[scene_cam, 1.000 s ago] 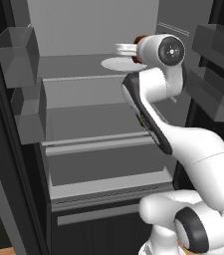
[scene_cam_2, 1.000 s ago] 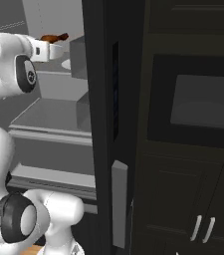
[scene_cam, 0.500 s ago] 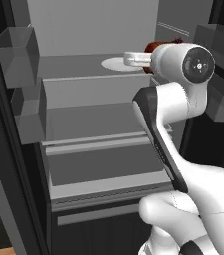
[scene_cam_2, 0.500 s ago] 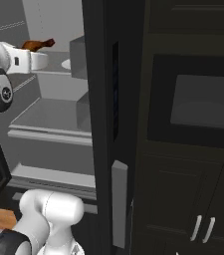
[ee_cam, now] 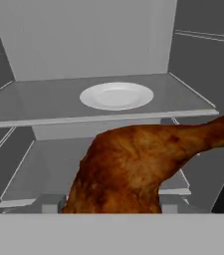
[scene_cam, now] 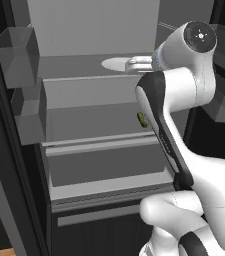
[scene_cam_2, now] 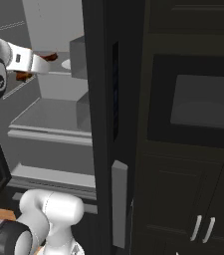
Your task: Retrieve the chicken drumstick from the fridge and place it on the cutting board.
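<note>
The chicken drumstick [ee_cam: 133, 164] is gripped in the pincer [scene_cam_2: 43, 62], which is clenched on it. In the hand view the meat is seen close to the camera, with its thin end pointing to the right edge of that view. The pincer is held in front of the upper shelf [ee_cam: 44, 107] of the fridge [scene_cam: 99, 30], and the drumstick is lifted clear of that shelf. A white plate [ee_cam: 116, 95] lies near the middle of the shelf, bare (no food is seen on it). A small green item [scene_cam: 141, 118] is seen lower in the fridge, beside the arm.

The cutting board is not visible, so the carrying step is judged as not yet done. Several risks can be expected. The drumstick may be knocked against the dark door frame [scene_cam_2: 101, 99] or the door bins [scene_cam: 19, 50] while it is brought out, because the opening is narrow. The meat is also rounded, so it may be lost from the grip if the arm is swung quickly.
</note>
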